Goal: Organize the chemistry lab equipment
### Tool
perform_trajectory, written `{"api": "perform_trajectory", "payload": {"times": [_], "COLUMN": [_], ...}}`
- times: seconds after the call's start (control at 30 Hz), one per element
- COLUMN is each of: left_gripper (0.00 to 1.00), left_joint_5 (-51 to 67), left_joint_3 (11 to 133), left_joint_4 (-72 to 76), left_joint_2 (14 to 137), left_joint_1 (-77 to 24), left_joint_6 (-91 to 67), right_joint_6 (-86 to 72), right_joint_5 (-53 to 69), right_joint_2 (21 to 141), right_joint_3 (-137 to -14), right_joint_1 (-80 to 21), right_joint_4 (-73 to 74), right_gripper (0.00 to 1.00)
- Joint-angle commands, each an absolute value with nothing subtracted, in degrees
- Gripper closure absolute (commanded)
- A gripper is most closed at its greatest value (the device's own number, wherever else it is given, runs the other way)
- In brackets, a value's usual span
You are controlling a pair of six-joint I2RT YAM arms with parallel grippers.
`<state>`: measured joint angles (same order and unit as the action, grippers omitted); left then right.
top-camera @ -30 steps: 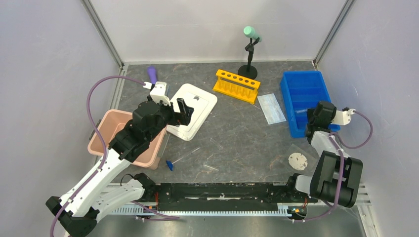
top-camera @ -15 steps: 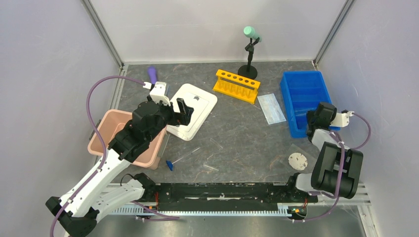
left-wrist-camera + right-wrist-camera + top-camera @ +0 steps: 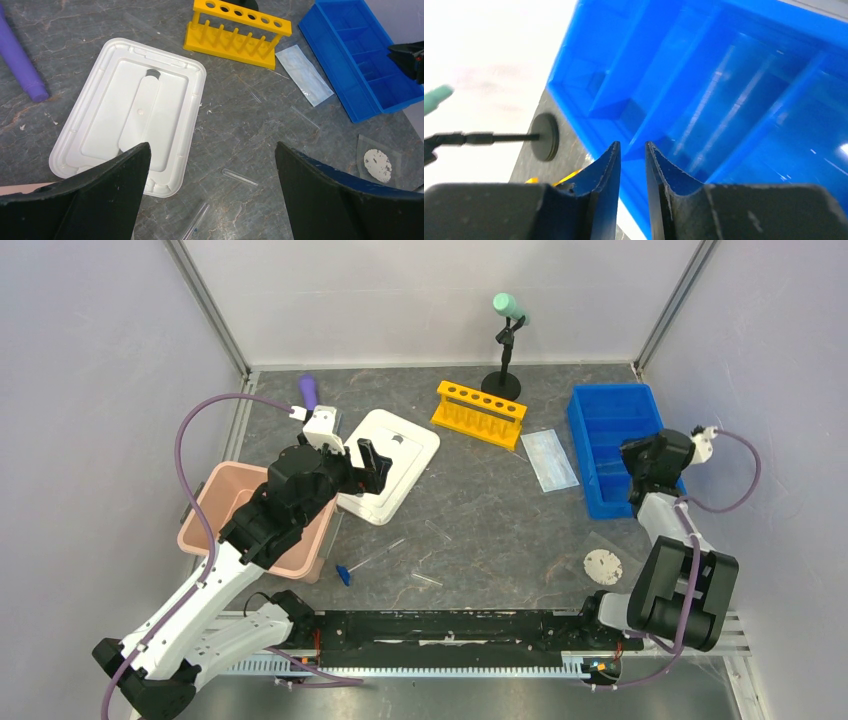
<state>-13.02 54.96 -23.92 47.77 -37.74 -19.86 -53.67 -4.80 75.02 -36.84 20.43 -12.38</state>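
grey marbled bench point(image 3: 480, 510) between pale walls, from the top camera. i have my left tool point(image 3: 372, 465) over the near edge of a white tray point(image 3: 405, 455), with a pink tub point(image 3: 215, 505) to its left. my right tool point(image 3: 635, 460) hangs over the near half of a blue bin point(image 3: 605, 425). the mask point(image 3: 549, 459) lies flat just left of the bin, near a yellow rack point(image 3: 480, 412). the dish point(image 3: 603, 566) lies on the bench nearer me than the bin, beside the right arm. the capped tube point(image 3: 370, 560) lies near the tub's near corner, blue cap toward the tub, and a clear tube point(image 3: 427, 580) lies close to its right. a purple cylinder point(image 3: 309, 392) and a black stand point(image 3: 503, 360) are at the far side.

from the left wrist i see the left tool point(image 3: 211, 147) spread wide, its black fingers point(image 3: 115, 185) holding nothing, with the tray point(image 3: 100, 130) and a clear tube point(image 3: 240, 177) below. the mask point(image 3: 304, 75) is flat between rack and bin, and the dish point(image 3: 378, 165) is at the right edge.

from the right wrist, the right tool point(image 3: 632, 147) has its tips a narrow gap apart with nothing between them. the bin point(image 3: 724, 75) fills the view behind, its contents blurred. the stand's base point(image 3: 546, 136) shows at the left.
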Motion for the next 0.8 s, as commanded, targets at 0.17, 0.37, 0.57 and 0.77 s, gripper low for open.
{"api": "perform_trajectory", "payload": {"times": [0.17, 0.37, 0.57, 0.77], "left_gripper": [0.0, 0.0, 0.0, 0.0], "left_joint_5": [-13.5, -13.3, -12.7, -7.9], "left_joint_3": [54.9, 54.9, 54.9, 57.1], "left_joint_4": [-22.6, -22.6, -22.6, -24.6], "left_joint_2": [47.1, 47.6, 47.9, 49.8], "left_joint_1": [-37.9, -37.9, -37.9, -37.9], "left_joint_6": [-18.6, -18.6, -19.0, -21.8], "right_joint_6": [-29.9, -21.6, -16.4, -6.3], "right_joint_5": [13.8, 10.4, 10.1, 3.8], "right_joint_2": [71.3, 64.9, 63.6, 68.3], "right_joint_3": [-43.2, -38.7, -35.8, -40.1], "right_joint_1": [18.4, 9.0, 0.3, -8.6], "right_joint_4": [-7.7, -4.8, -3.6, 5.9], "right_gripper": [0.69, 0.65, 0.59, 0.43]}}
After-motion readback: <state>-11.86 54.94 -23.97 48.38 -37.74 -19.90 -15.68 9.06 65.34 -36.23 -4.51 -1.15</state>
